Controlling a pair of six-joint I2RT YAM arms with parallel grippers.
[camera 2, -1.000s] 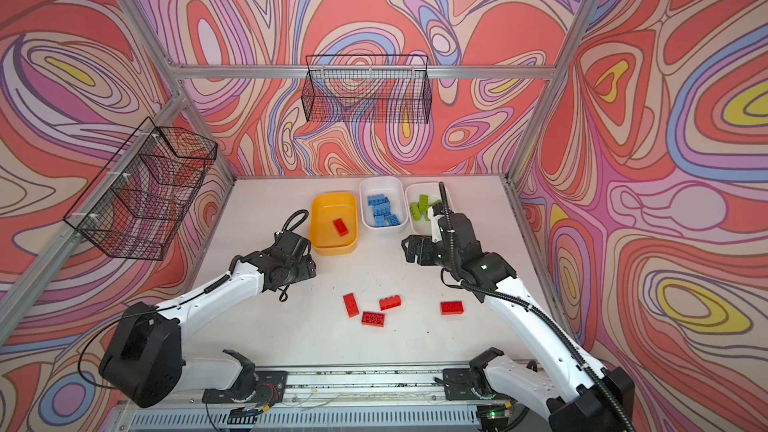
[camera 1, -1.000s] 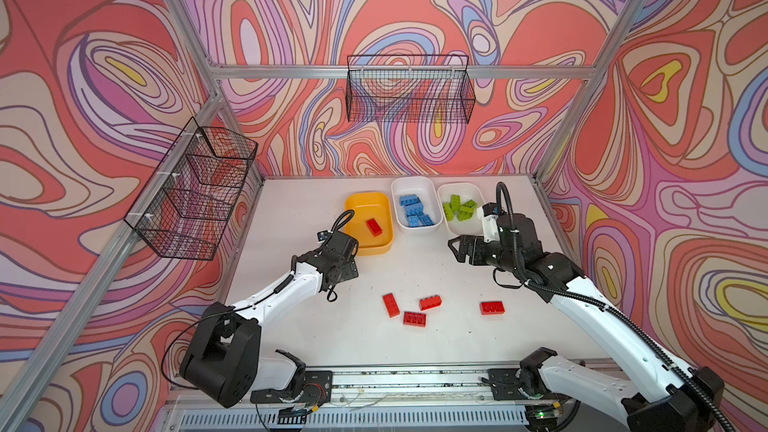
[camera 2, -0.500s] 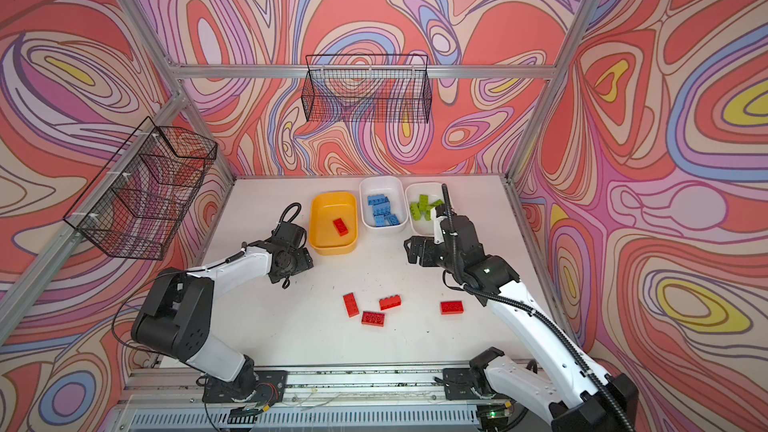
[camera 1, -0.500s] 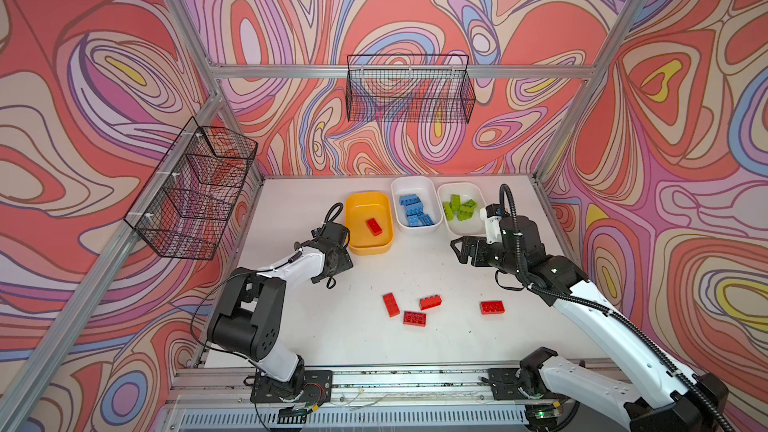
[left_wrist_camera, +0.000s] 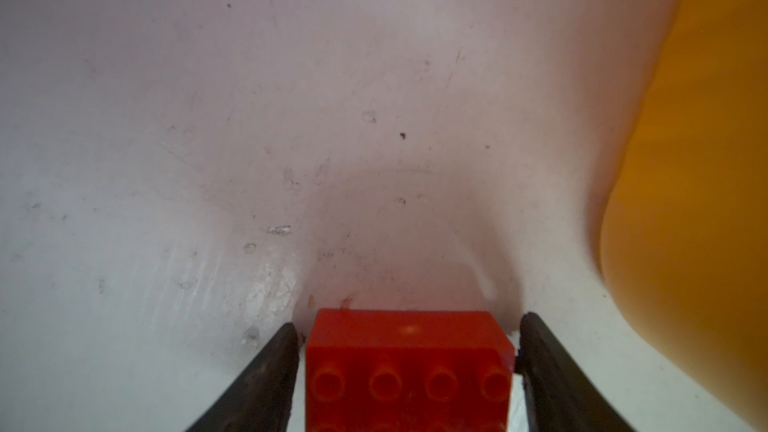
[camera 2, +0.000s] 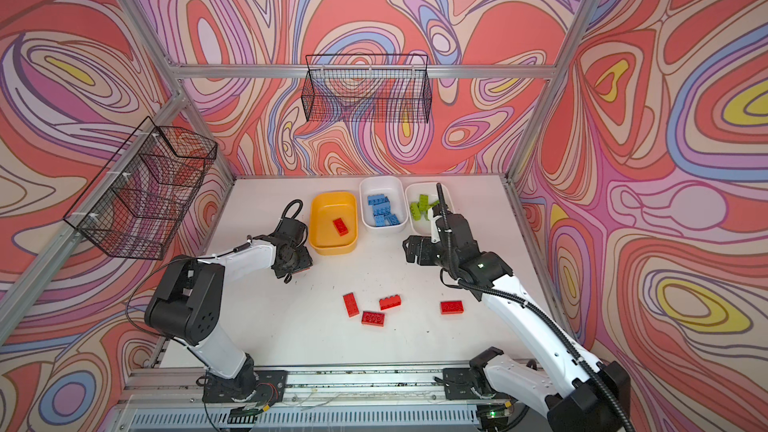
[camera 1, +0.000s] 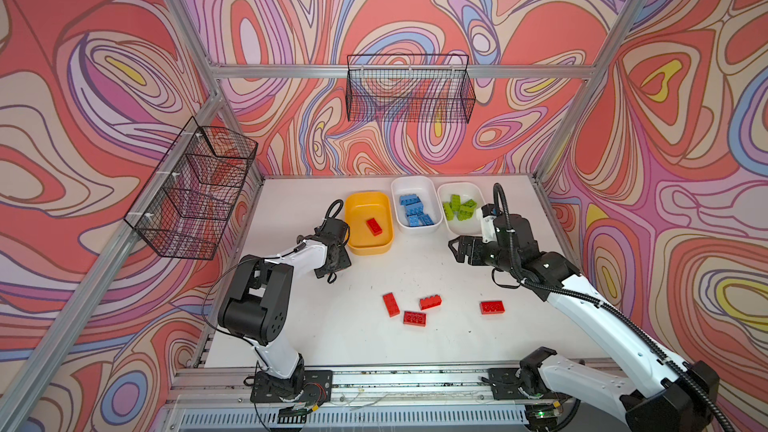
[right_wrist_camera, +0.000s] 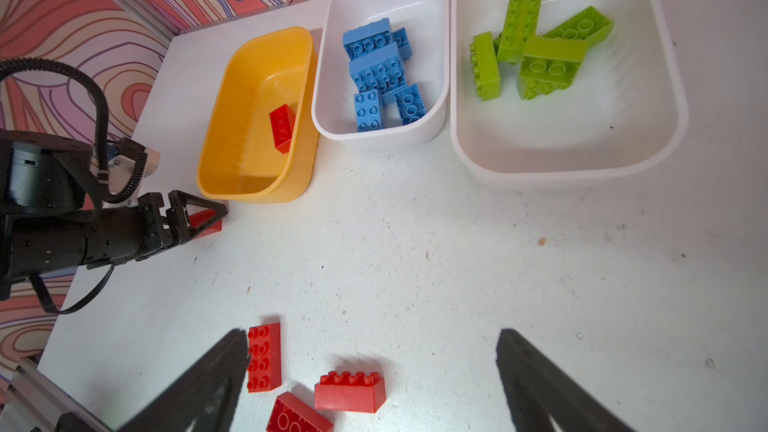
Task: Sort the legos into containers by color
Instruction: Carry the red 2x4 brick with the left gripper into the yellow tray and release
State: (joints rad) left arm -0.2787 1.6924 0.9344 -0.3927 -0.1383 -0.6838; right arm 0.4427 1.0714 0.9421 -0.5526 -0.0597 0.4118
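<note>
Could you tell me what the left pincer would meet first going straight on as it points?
The left pincer straddles a red studded plastic brick; beyond, probably the white tabletop, the yellow-orange plastic tub lying aside.

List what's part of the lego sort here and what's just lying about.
Job: yellow tub; blue-lego tub; green-lego tub; four loose red legos; red lego straddled by the left hand; empty right hand.
Lying about: back wire basket; side wire basket.
</note>
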